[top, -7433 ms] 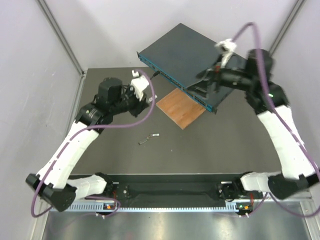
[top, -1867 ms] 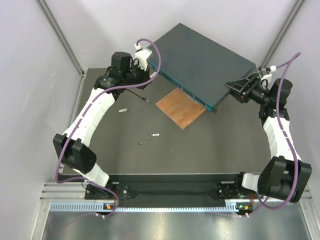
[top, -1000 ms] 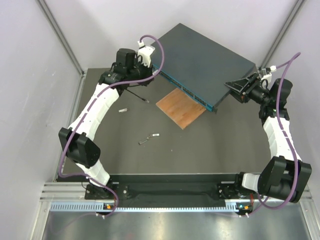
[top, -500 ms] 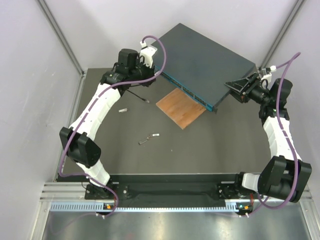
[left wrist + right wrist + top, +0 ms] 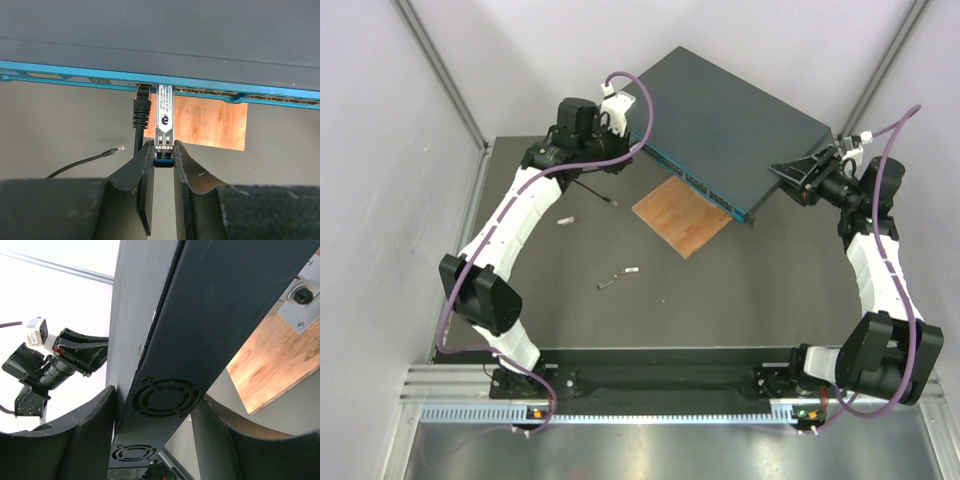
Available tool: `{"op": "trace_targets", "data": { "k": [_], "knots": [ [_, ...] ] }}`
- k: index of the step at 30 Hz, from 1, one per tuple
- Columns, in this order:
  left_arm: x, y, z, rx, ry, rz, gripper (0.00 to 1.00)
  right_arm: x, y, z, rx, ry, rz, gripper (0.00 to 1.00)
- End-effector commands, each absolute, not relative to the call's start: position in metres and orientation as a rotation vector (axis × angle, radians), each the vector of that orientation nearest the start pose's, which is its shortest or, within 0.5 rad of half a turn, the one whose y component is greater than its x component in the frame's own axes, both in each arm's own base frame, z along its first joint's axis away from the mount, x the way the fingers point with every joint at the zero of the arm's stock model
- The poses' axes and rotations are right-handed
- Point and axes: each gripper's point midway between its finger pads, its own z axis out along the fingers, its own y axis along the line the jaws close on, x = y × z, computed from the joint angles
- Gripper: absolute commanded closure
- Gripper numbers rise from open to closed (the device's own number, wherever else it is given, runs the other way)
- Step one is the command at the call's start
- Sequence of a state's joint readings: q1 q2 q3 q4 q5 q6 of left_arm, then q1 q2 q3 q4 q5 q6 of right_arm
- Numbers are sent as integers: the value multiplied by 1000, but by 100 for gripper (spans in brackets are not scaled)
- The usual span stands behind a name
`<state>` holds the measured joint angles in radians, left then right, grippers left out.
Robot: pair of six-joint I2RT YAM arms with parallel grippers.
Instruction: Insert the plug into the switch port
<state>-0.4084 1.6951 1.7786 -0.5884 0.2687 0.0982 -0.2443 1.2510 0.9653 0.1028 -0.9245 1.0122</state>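
The dark switch (image 5: 720,120) lies tilted, its teal front face (image 5: 75,75) toward my left gripper (image 5: 164,152). That gripper is shut on the near end of a silver grey module (image 5: 164,120) with a blue tab; its far end sits in the front face. Beside it the thin black cable's black boot (image 5: 141,107) sits in a switch port (image 5: 143,89). The cable's other end, the pale plug (image 5: 118,148), lies loose on the table and shows in the top view (image 5: 613,202). My right gripper (image 5: 157,395) is shut on the switch's right end (image 5: 165,397), over the fan vents.
A brown wooden board (image 5: 682,215) lies under the switch's front edge. Loose grey pieces lie on the dark table (image 5: 565,220) (image 5: 631,269) (image 5: 608,284). Pale walls close in at the back and both sides.
Since 7.4 s ago my left gripper moved up to the switch's front face and my right gripper went from the switch's top to its right end. Over the last second nothing visibly moved.
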Motion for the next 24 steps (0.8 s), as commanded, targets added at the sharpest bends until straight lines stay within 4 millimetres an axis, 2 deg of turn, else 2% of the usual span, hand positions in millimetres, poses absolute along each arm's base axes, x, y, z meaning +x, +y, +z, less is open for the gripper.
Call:
{"op": "trace_targets", "data": {
  "k": [1,13,24],
  "knots": [
    [431,-240,322,675,1915,-495,100,379,78,313,315,1787,1247,100],
    [429,-243,324,680,1909,-492,100,380,79,311,316,1792,1252,100],
    [438,-245,339,675,1871,-483,100,380,79,310,315,1793,1250,100]
  ]
}}
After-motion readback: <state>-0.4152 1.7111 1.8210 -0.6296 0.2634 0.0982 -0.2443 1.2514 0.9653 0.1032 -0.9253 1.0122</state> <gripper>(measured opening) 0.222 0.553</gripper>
